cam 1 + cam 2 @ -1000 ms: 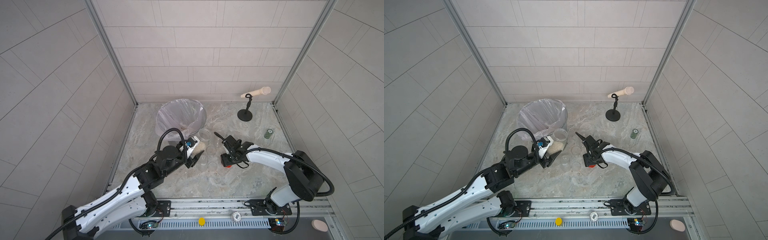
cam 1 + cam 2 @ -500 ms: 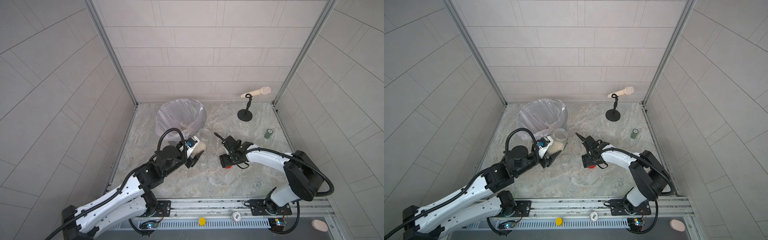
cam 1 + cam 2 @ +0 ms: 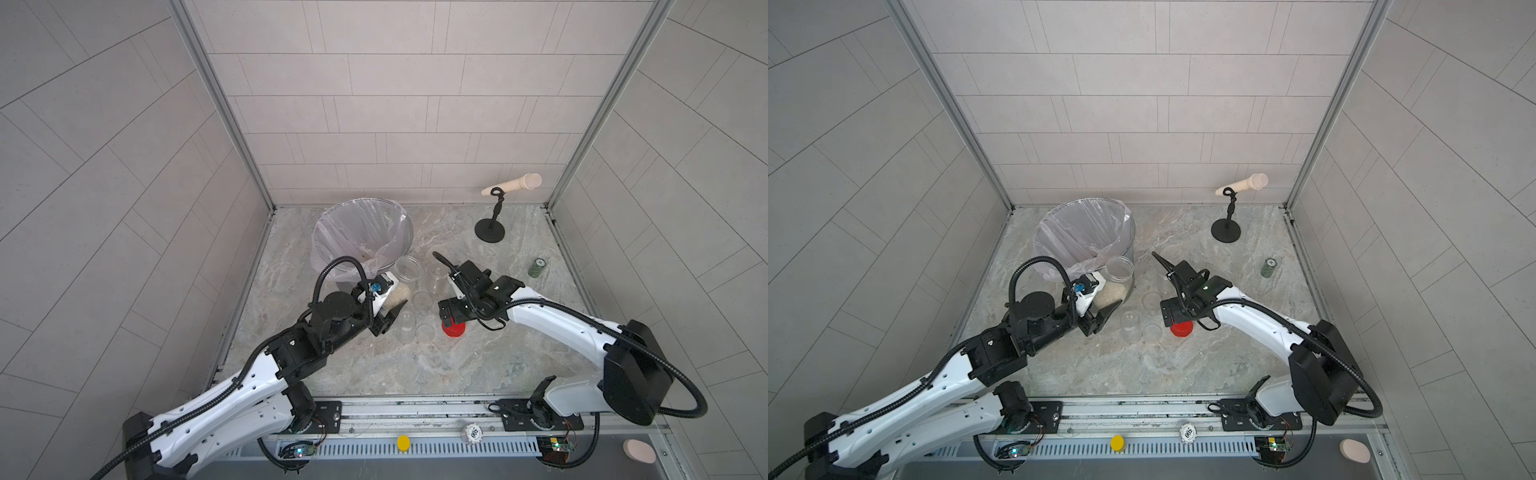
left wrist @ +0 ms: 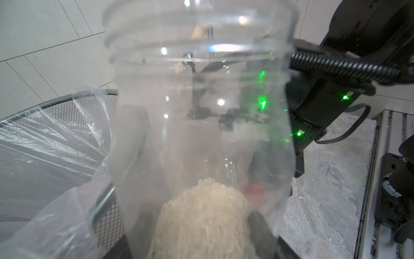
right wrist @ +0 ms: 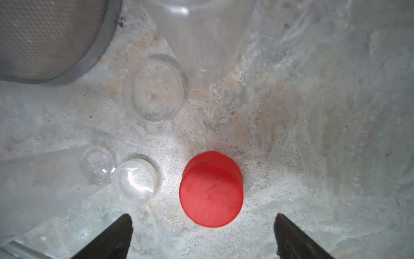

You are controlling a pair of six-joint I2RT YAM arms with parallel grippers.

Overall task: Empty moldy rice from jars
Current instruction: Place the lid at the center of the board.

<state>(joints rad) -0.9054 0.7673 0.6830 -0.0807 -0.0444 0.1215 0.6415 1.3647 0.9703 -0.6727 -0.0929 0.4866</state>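
While the left tool (image 3: pixel 392 297) is clamped on a jar (image 3: pixel 404 269) of rice (image 3: pixel 401 295) beside the bin (image 3: pixel 332 245) | right tool (image 5: pixel 202 220) spread wide apart | red lid (image 5: pixel 210 190) on tabletop (image 3: pixel 415 374) just below it

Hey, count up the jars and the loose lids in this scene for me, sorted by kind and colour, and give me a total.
Clear jars: 3 (one holding rice in the left claw, two with no rice showing)
Clear lids: 2
Red lids: 1
Total: 6
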